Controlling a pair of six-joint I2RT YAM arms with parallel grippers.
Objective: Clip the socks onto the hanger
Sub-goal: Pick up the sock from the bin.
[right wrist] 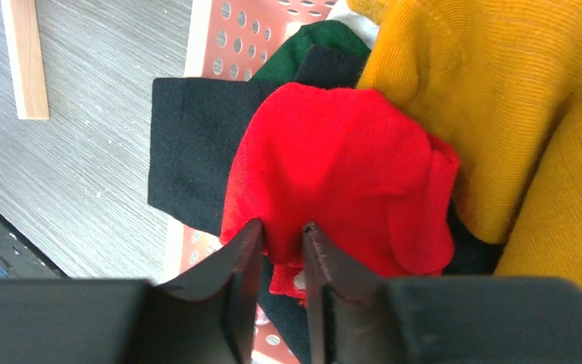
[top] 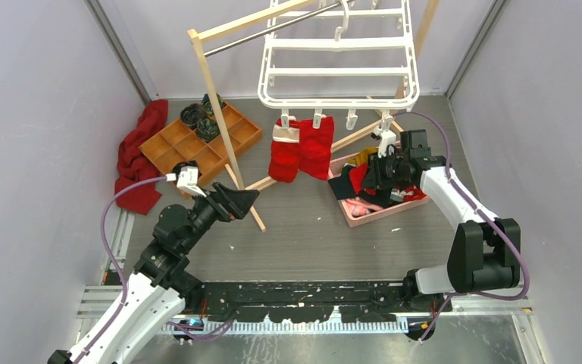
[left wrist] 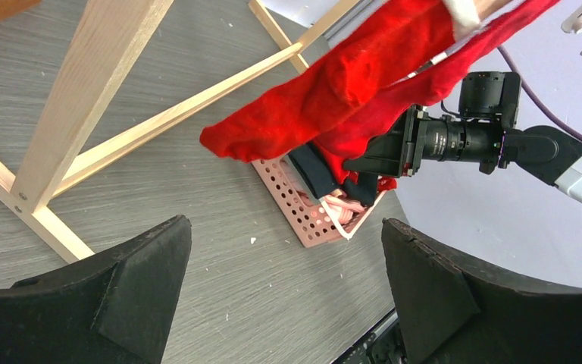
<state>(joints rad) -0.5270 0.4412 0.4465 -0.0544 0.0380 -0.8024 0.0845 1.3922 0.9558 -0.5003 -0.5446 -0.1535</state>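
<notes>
Hanging from the near edge of the hanger (top: 333,101) are two socks (top: 301,148), clipped side by side above the tabletop (top: 311,235). Down in the pink basket (top: 383,216), the right pincer (right wrist: 282,235) nips a fold of another red sock (right wrist: 341,167) lying on black cloth beside a mustard garment (right wrist: 500,114); the hold may be too shallow to lift it. The left pincer (left wrist: 286,224) hovers spread wide and empty beside the wooden rack (top: 216,91). Lifting, carrying and clipping this sock are left to do.

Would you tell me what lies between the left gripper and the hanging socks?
The rack's low bar crosses bare table between left gripper and socks, seen in the top view.
</notes>
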